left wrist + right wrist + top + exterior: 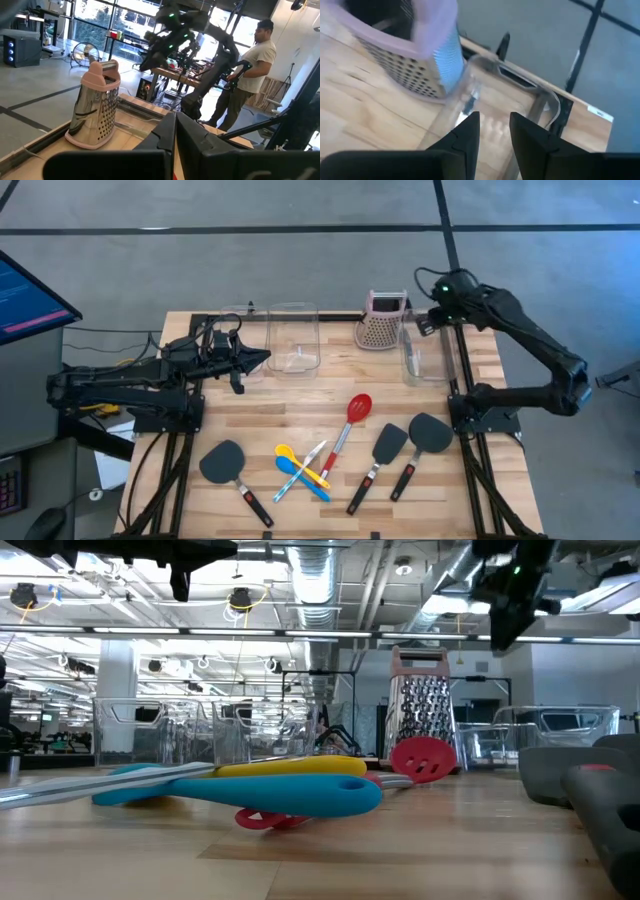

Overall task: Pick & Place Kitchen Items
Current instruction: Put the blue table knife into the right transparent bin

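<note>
Spatulas (222, 462): three; spoons (357, 410): three.

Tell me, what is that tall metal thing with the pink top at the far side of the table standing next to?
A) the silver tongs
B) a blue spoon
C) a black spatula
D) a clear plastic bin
D: the box grater stands upright at the table's far edge between clear plastic bins, one to its left and one to its right, while the spoons, spatulas and tongs lie apart at the near side.
</note>
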You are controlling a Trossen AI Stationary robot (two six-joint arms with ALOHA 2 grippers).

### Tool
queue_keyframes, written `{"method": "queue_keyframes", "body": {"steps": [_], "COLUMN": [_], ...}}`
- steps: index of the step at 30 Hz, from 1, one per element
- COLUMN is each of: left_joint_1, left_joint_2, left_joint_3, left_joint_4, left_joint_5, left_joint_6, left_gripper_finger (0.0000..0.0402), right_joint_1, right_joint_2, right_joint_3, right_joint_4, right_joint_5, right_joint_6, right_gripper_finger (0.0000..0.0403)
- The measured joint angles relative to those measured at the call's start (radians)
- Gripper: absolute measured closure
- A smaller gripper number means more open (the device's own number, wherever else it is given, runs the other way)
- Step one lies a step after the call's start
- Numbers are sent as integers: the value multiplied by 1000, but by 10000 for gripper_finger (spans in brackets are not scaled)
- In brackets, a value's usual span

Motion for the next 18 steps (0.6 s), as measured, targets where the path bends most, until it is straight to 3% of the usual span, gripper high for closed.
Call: {"method": "queue_keyframes", "body": {"steps": [11,18], "left_joint_1": [0,0], "left_joint_2": [0,0], "left_joint_3": [0,0], "left_joint_4": [0,0], "left_joint_5": [0,0], "left_joint_6": [0,-1], "left_gripper_finger": [400,400], "right_joint_1": [212,371], "right_joint_2": [-220,-288], "right_joint_3": [19,19], "right_joint_4": [17,124], "right_joint_5": [-28,-28], "right_joint_6": [212,317], "right_gripper_finger": [303,334]}}
